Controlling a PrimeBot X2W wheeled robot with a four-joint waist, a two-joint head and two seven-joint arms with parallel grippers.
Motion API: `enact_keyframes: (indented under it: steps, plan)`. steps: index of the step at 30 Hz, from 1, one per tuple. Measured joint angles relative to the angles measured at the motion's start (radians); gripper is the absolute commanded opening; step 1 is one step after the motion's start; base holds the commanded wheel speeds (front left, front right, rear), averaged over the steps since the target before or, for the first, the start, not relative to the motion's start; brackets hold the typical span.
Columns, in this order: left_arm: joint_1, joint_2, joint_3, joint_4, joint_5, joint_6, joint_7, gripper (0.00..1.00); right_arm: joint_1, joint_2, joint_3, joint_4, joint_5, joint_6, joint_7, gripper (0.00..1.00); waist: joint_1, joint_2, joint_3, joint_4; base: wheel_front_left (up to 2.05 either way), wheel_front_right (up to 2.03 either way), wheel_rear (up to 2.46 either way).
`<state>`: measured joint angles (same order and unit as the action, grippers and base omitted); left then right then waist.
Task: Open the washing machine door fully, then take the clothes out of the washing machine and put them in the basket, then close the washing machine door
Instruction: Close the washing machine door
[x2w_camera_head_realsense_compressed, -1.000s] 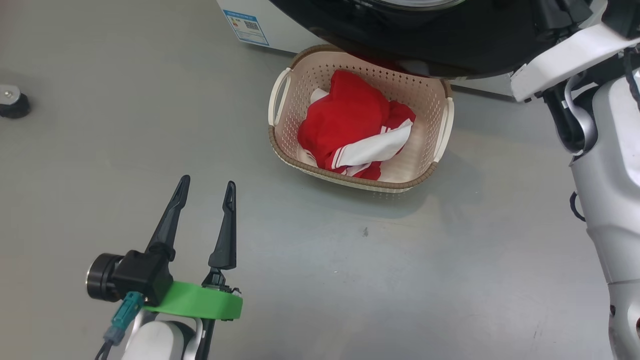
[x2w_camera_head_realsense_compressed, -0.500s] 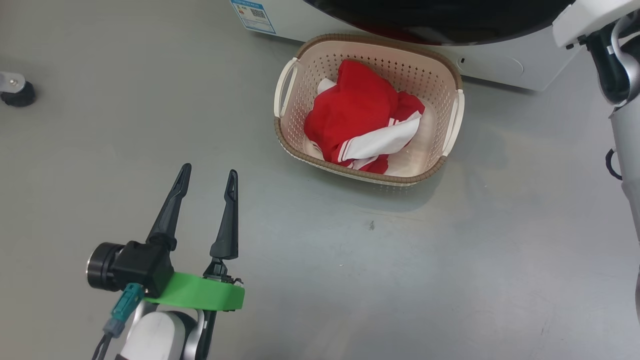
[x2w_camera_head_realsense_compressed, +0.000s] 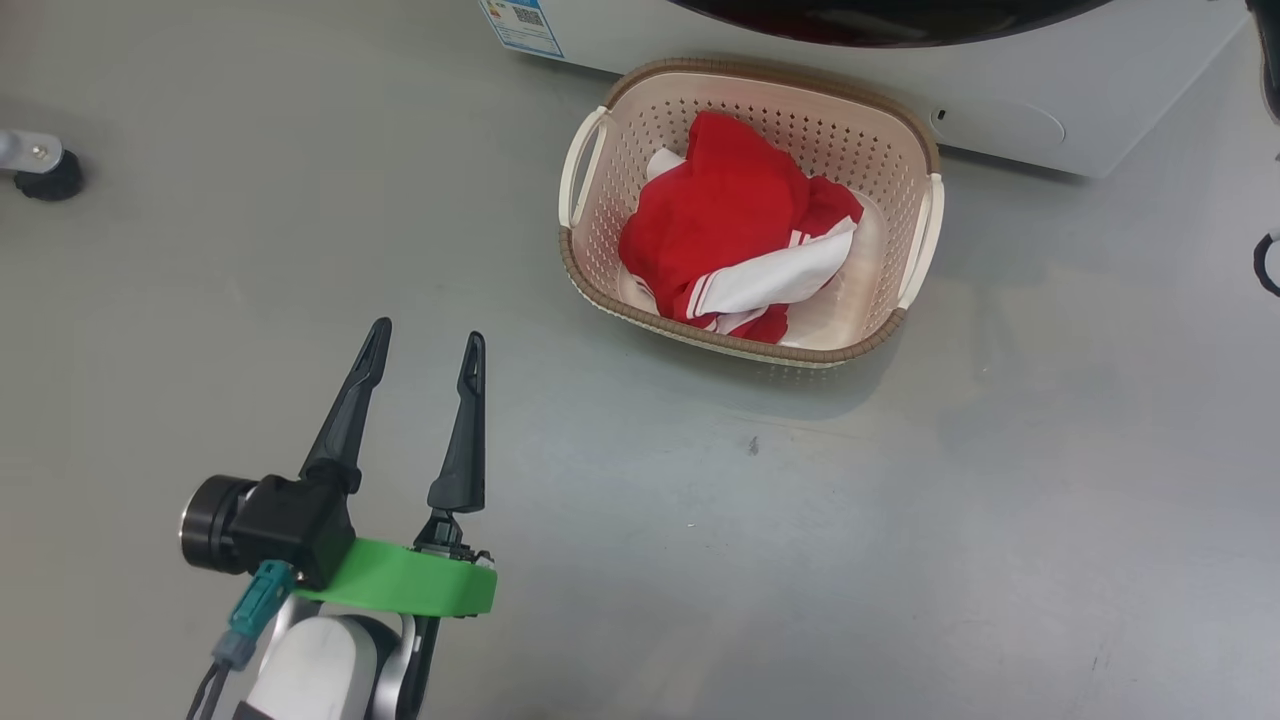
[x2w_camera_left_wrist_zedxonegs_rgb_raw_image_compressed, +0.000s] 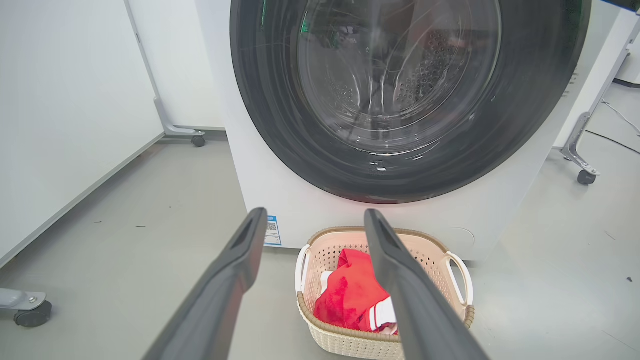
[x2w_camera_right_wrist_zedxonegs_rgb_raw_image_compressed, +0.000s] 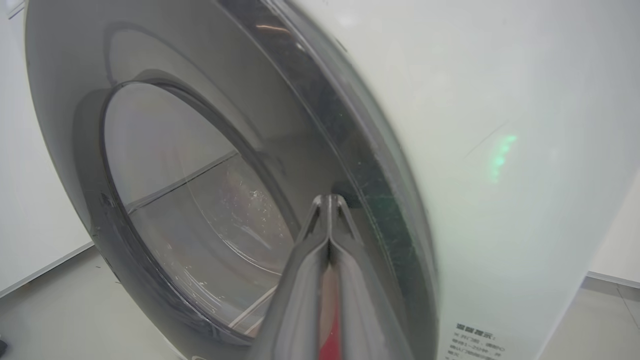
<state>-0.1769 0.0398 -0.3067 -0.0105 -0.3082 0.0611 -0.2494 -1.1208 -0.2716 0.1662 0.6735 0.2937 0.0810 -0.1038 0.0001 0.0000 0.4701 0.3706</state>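
Right end effector (x2w_camera_right_wrist_zedxonegs_rgb_raw_image_compressed: 329, 200), tips pressed together, at the glossy black round door (x2w_camera_left_wrist_zedxonegs_rgb_raw_image_compressed: 410, 165); red white-striped clothes (x2w_camera_head_realsense_compressed: 730, 230) lie in the cream perforated basket (x2w_camera_head_realsense_compressed: 760, 70) below it; door-closing seems nearly done.

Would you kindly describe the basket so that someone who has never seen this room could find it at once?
Find the big white washing machine with its round black-rimmed door. On the grey floor directly before it sits the basket. It is cream and perforated, with a brown woven-look rim, two white side handles, and red-and-white clothes inside.
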Motion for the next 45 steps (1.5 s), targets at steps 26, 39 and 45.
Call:
enact_keyframes:
  steps: [26,39,45]
  plan:
    - [-0.006,-0.002,0.047,0.031,0.004,0.004,-0.003,1.00,0.134,0.106,0.067,0.111,0.032,0.032,-0.133,0.00,0.0000,0.0000,-0.094,-0.043,0.00,0.00,0.00]
    - [0.024,0.005,0.074,0.047,0.020,0.008,-0.003,1.00,0.290,0.150,0.071,0.064,0.071,0.035,-0.146,1.00,0.0000,0.0000,-0.164,-0.116,0.00,0.00,0.00]
    - [0.055,0.009,0.080,0.060,0.020,0.009,-0.003,1.00,0.403,0.172,0.052,-0.022,0.085,0.035,-0.148,1.00,0.0000,0.0000,-0.204,-0.164,0.00,0.00,0.00]
